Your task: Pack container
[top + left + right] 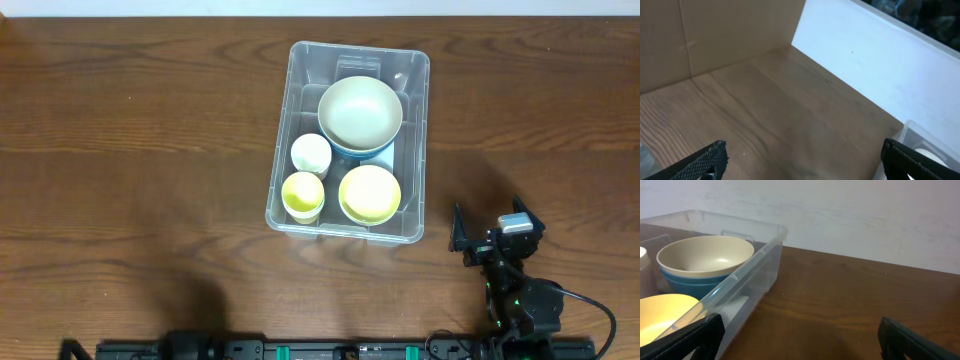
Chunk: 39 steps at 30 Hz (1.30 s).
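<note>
The clear plastic container [283, 130] stands at the table's middle. It holds a beige bowl [360, 110] nested in a blue bowl [372, 153], a yellow bowl [370, 193], a white cup [311, 153] and a yellow cup [303, 192]. My right gripper [490, 228] is open and empty, low over the table just right of the container's near right corner. The right wrist view shows the container [760, 245], the beige bowl [705, 255] and the yellow bowl [660, 312] beside its open fingers [800, 340]. My left gripper [802, 160] is open and empty over bare wood; the overhead view does not show it.
The wooden table [120, 150] stretches to both sides of the container. In the left wrist view a white wall [880, 55] and a brown panel [715, 35] stand at the far edge, and a corner of the container [920, 140] shows at lower right.
</note>
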Each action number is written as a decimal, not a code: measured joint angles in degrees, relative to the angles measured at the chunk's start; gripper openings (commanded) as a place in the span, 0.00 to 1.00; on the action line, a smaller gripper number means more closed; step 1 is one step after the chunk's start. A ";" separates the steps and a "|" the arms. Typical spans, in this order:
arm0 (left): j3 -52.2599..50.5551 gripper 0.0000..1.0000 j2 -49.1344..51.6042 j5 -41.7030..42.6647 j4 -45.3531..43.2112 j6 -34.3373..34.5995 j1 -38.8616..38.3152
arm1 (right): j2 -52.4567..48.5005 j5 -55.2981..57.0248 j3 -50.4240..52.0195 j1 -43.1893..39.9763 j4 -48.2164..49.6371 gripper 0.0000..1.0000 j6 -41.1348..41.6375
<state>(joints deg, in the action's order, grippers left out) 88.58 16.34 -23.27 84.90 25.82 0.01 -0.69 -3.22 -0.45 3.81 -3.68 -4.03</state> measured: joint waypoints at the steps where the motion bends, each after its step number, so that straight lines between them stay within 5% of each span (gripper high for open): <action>1: -1.64 0.98 -1.73 0.02 -0.15 0.02 -0.28 | 0.00 0.00 0.00 0.00 0.02 0.99 0.00; 15: -22.95 0.98 -10.36 0.63 -3.15 0.11 -1.01 | 0.00 0.00 0.00 0.00 0.00 0.99 0.00; 28: -41.83 0.98 -16.09 0.70 -34.99 1.03 -1.40 | 0.00 0.00 0.00 0.00 -0.02 0.99 0.00; 39: -66.82 0.98 -16.04 5.97 -71.95 -0.33 -2.01 | 0.00 0.00 0.00 0.00 -0.02 0.99 -0.02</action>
<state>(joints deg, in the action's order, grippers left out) 21.76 0.30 -17.30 12.95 25.50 -2.00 -0.69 -3.22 -0.45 3.81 -3.70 -4.05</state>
